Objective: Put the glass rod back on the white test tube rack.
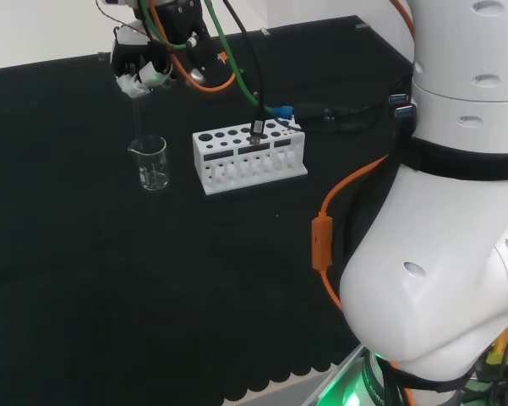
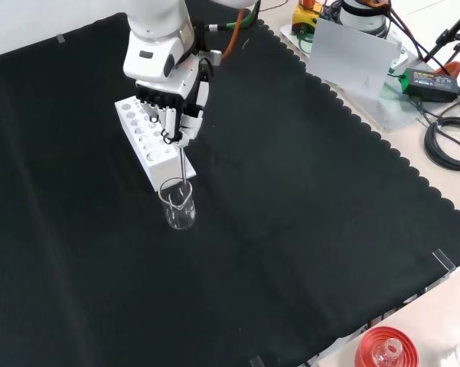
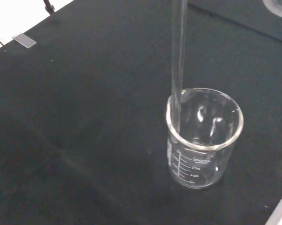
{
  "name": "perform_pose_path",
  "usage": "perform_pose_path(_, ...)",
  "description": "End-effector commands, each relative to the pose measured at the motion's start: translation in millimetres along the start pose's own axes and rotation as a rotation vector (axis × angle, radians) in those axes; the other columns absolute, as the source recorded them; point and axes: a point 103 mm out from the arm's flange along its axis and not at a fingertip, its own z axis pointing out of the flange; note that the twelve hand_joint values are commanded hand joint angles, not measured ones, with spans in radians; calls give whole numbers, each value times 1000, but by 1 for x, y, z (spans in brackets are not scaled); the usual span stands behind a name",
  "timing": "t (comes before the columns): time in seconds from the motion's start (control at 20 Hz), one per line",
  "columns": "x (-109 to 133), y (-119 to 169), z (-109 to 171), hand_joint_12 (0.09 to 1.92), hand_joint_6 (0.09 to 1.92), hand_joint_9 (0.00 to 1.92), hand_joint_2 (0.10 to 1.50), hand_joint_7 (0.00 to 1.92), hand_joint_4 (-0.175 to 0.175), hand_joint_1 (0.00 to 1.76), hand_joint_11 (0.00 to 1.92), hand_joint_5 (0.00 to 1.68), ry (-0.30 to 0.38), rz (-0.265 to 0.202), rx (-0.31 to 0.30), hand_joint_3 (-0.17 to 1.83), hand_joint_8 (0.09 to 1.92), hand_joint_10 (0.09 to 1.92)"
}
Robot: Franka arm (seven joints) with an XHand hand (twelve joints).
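The hand (image 2: 176, 107) pinches the top of the glass rod (image 3: 178, 65) in curled fingers. The rod hangs straight below it, its lower end inside the glass beaker (image 3: 204, 140) at the rim. Just beside the hand stands the white test tube rack (image 1: 249, 158) on the surface (image 2: 306, 229).

On my wrist view I read the beaker (image 3: 204, 140) scale: 200ml on top, then 150, 100, 50 below.
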Motion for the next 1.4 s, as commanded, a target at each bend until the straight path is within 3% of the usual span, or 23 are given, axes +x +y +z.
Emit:
perform_pose_path(0.05, 6, -1, 1, 784, 1029, 1773, 1197, 1565, -175, 1170, 1663, 992, 6, -6, 1, -175, 603, 355)
perform_pose_path(0.85, 15, -3, -14, 785, 1029, 1773, 1197, 1565, -175, 1169, 1664, 992, -3, 6, -22, -175, 603, 355)
perform_pose_path(1.4, 3, -18, -34, 785, 1029, 1773, 1197, 1566, -175, 1169, 1664, 992, 4, 55, -43, -175, 603, 355)
